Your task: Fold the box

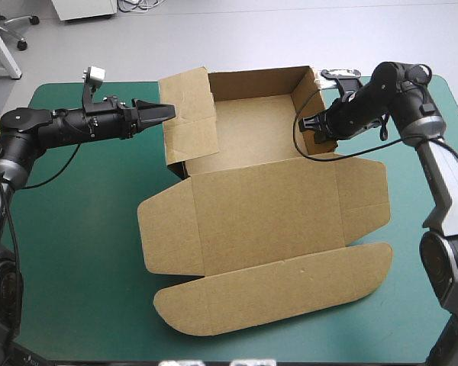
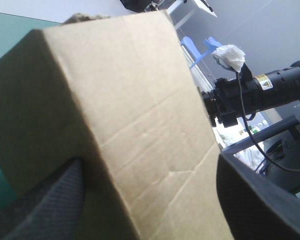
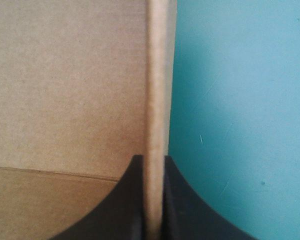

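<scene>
At right wall of box (image 1: 259,198) | right hand (image 3: 154,162) pinches it | left hand (image 1: 166,111) level, open

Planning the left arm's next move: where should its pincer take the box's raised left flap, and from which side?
Take the flap at its upper free edge, coming from the table's left: it stands raised on the box, tilted inward, its fold facing the open left pincer. The right pincer clamps the opposite wall.
</scene>
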Robot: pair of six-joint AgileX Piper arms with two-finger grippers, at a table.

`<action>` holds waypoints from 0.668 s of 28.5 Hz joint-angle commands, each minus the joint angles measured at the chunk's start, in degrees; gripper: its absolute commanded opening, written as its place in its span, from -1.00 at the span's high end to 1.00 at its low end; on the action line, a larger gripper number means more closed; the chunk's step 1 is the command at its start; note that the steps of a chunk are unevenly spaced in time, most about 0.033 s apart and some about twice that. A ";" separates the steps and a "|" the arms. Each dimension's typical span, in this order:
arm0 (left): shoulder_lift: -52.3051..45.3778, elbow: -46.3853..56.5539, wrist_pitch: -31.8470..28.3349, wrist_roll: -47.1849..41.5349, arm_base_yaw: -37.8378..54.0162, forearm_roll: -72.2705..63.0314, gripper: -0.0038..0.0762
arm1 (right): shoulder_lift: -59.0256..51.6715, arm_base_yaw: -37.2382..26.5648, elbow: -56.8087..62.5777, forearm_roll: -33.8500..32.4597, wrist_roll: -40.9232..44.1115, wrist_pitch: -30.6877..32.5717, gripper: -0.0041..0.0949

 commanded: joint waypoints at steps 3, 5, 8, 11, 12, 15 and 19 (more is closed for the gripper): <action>-2.95 -1.90 2.27 -0.43 -0.57 -3.99 -0.41 | -2.83 1.93 -1.65 0.71 2.11 -2.23 0.98; -2.95 -1.90 0.86 -0.43 -1.08 -2.45 -0.41 | -2.83 2.74 -1.65 0.26 2.72 -2.65 0.98; -2.95 -1.90 -1.90 -1.36 -3.06 2.30 -0.40 | -2.83 4.03 -1.65 -0.27 3.38 -3.54 0.98; -2.95 -1.90 -5.91 -2.21 -5.95 7.24 -0.40 | -2.83 5.95 -1.65 -1.74 5.46 -4.28 0.98; -2.95 -1.90 -7.32 -2.57 -6.56 8.57 -0.40 | -2.83 6.40 -1.65 -2.15 5.59 -4.27 0.98; -2.95 -1.90 -10.23 -3.90 -7.72 12.48 -0.40 | -2.83 7.63 -1.65 -3.57 6.66 -4.68 0.98; -2.95 -1.90 -11.74 -6.55 -8.31 17.57 -0.40 | -2.83 7.67 -1.65 -2.30 7.81 -5.88 0.98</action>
